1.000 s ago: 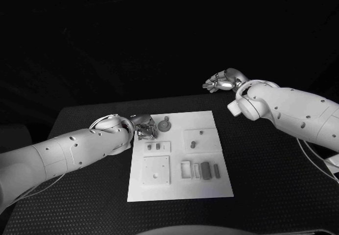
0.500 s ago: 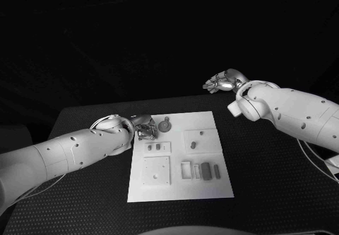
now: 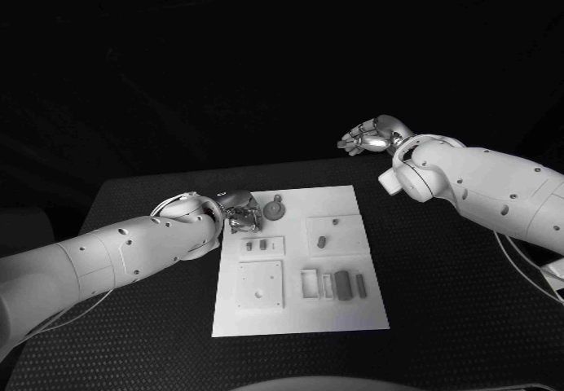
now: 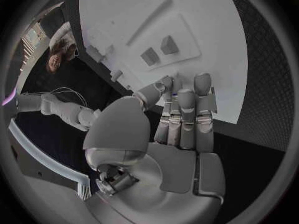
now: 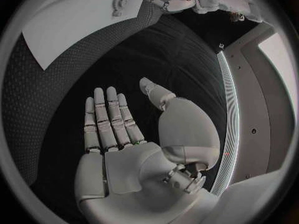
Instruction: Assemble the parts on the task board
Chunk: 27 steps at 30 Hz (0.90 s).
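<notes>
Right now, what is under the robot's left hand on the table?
The left hand is over the far left corner of the white board, beside a round part. The left wrist view shows board surface past the fingers; whatever lies directly beneath them is covered.

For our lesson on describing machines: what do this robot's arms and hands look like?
Both arms are smooth white shells dotted with small dark holes. The left arm has a thin cable looping near its wrist; the right arm trails one too. The left hand and right hand are silver, with segmented metal fingers.
</notes>
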Each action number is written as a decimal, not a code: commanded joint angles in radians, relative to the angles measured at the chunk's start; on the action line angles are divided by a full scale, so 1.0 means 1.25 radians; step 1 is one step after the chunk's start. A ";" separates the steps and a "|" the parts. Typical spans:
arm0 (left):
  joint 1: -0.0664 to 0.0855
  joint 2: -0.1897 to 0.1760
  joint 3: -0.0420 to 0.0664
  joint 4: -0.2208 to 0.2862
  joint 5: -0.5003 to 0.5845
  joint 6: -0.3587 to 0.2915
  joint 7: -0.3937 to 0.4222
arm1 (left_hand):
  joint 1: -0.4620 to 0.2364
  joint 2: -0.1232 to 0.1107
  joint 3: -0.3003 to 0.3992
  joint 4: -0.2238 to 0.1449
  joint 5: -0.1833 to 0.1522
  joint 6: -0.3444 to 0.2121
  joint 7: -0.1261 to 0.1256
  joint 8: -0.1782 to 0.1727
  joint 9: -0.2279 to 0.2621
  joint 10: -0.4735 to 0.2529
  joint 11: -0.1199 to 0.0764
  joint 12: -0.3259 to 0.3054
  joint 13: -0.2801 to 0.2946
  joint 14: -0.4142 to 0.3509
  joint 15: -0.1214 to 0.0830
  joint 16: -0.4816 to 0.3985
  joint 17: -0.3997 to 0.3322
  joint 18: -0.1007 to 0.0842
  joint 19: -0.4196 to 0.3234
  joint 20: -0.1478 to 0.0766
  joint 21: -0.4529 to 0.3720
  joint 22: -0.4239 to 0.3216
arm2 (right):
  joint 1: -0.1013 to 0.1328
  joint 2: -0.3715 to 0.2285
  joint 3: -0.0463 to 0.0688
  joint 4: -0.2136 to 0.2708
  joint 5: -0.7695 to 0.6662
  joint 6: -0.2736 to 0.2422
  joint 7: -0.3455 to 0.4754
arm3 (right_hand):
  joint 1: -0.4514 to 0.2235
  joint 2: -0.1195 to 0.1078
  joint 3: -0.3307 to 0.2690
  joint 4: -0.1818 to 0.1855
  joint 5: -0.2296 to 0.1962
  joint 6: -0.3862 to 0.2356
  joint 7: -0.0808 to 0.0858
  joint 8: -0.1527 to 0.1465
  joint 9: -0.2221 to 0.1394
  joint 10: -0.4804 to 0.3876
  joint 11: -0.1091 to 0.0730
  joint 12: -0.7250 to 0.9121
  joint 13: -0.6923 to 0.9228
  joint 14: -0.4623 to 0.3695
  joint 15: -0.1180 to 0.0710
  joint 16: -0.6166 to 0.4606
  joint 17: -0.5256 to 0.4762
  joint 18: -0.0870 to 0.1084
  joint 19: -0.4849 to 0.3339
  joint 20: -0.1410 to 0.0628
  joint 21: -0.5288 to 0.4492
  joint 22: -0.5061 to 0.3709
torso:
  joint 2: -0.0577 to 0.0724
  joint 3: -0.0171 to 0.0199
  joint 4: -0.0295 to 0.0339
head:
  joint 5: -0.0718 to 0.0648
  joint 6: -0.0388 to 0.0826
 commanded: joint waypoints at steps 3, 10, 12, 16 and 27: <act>-0.004 -0.001 -0.002 -0.001 0.011 -0.012 0.001 | 0.000 0.010 0.003 0.003 0.004 0.008 -0.001 0.008 0.006 0.005 -0.001 0.000 0.001 0.004 -0.005 0.003 0.001 0.057 0.001 -0.004 0.003 0.018 | 0.000 0.000 0.000 0.002 -0.001 0.010 0.010 | -0.003 -0.001 -0.004 0.000 -0.002 -0.005 0.018 0.005 -0.001 -0.003 0.003 0.004 -0.001 -0.004 0.001 -0.003 0.001 -0.011 0.001 -0.003 -0.005 0.001 | 0.000 -0.0001 0.0007 | -0.001 -0.001; -0.004 -0.003 -0.002 0.000 0.022 -0.026 0.008 | -0.001 0.011 0.003 0.003 0.004 0.008 -0.001 0.009 0.007 0.006 -0.002 0.001 0.002 0.004 -0.005 0.004 0.001 0.057 0.001 -0.004 0.004 0.018 | 0.000 0.000 0.000 0.001 -0.001 0.010 0.011 | -0.003 -0.001 -0.004 0.000 -0.002 -0.005 0.018 0.005 -0.001 -0.003 0.003 0.005 -0.001 -0.004 0.001 -0.003 0.001 -0.011 0.001 -0.003 -0.006 0.002 | 0.000 -0.0007 0.0007 | -0.001 0.000; -0.004 -0.004 -0.002 0.002 0.026 -0.025 0.010 | -0.001 0.012 0.003 0.003 0.004 0.008 -0.001 0.009 0.007 0.006 -0.002 0.001 0.002 0.004 -0.005 0.004 0.001 0.057 0.001 -0.005 0.004 0.018 | 0.000 0.000 0.000 0.001 -0.001 0.010 0.011 | -0.003 -0.001 -0.004 0.000 -0.002 -0.005 0.018 0.005 -0.001 -0.003 0.003 0.005 -0.001 -0.004 0.001 -0.003 0.001 -0.011 0.001 -0.003 -0.006 0.002 | 0.000 -0.0007 0.0006 | -0.001 -0.001; -0.004 -0.010 -0.002 0.008 0.036 -0.010 0.010 | -0.001 0.012 0.004 0.003 0.004 0.008 -0.001 0.009 0.008 0.007 -0.002 0.001 0.003 0.004 -0.005 0.004 0.001 0.057 0.002 -0.005 0.004 0.018 | 0.000 -0.001 0.000 0.001 -0.001 0.011 0.011 | -0.003 -0.001 -0.004 0.000 -0.002 -0.005 0.018 0.005 -0.001 -0.003 0.003 0.005 -0.002 -0.004 0.001 -0.003 0.001 -0.011 0.001 -0.003 -0.006 0.002 | 0.000 -0.0009 0.0006 | -0.001 -0.001; -0.003 -0.019 -0.002 0.017 0.065 0.027 0.002 | -0.002 0.012 0.003 0.002 0.004 0.008 -0.001 0.010 0.009 0.007 -0.002 0.001 0.004 0.004 -0.006 0.004 0.001 0.057 0.001 -0.005 0.004 0.018 | 0.000 -0.002 0.000 0.001 -0.001 0.011 0.010 | -0.003 -0.001 -0.004 0.000 -0.002 -0.005 0.018 0.005 -0.002 -0.003 0.003 0.005 -0.002 -0.004 0.001 -0.003 0.001 -0.011 0.001 -0.003 -0.007 0.003 | 0.000 -0.0006 0.0009 | -0.001 -0.003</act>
